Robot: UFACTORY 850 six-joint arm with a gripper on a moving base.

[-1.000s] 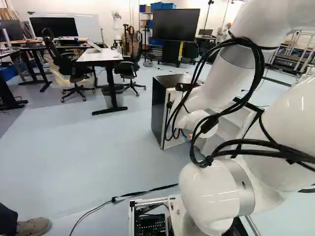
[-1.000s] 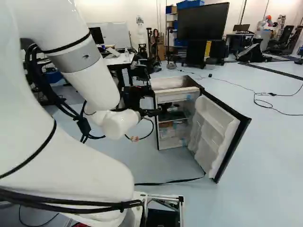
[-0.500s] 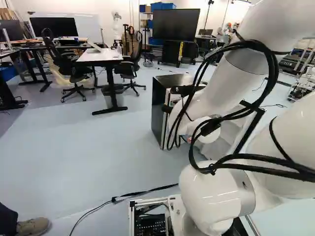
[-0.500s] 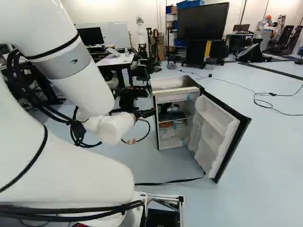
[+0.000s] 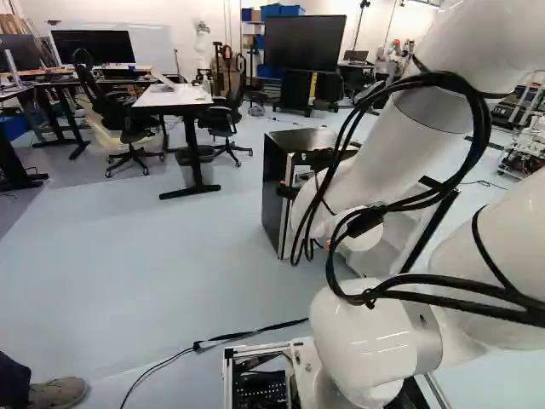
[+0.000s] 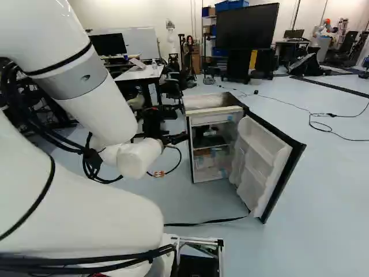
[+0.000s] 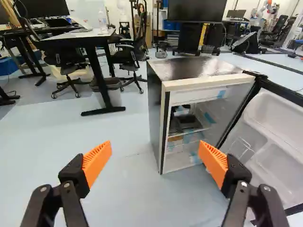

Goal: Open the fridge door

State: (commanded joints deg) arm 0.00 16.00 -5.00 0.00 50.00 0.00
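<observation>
gripper: the gripper (image 6: 177, 138) hangs left of the middle of the right base view, before the open side of the fridge; in the wrist view its two fingers stand spread wide, orange pads (image 7: 97, 162) well apart, bare floor (image 7: 147, 189) showing between them.
arm: the white arm (image 6: 98, 109) fills the left of the right base view and the right of the left base view, reaching ahead toward the fridge, black cables looped along it.
fridge: the fridge (image 6: 210, 102) stands upright on the floor, just right of the middle of the right base view; in the wrist view it is ahead of the gripper, nearer the pad on the door side.
door: the door (image 6: 262, 164) is swung wide open, right of the fridge in the right base view, its white moulded inner face showing; in the wrist view it lies beside and beyond one finger.
inside: shelves with blue tape and an orange-brown item (image 7: 175, 138) show in the fridge.
strap: a black strap (image 6: 202, 223) runs along the floor to the door's lower corner.
background: a large screen (image 6: 247, 26) stands upper right of centre, a white table (image 5: 174, 95) upper left in the left base view.
</observation>
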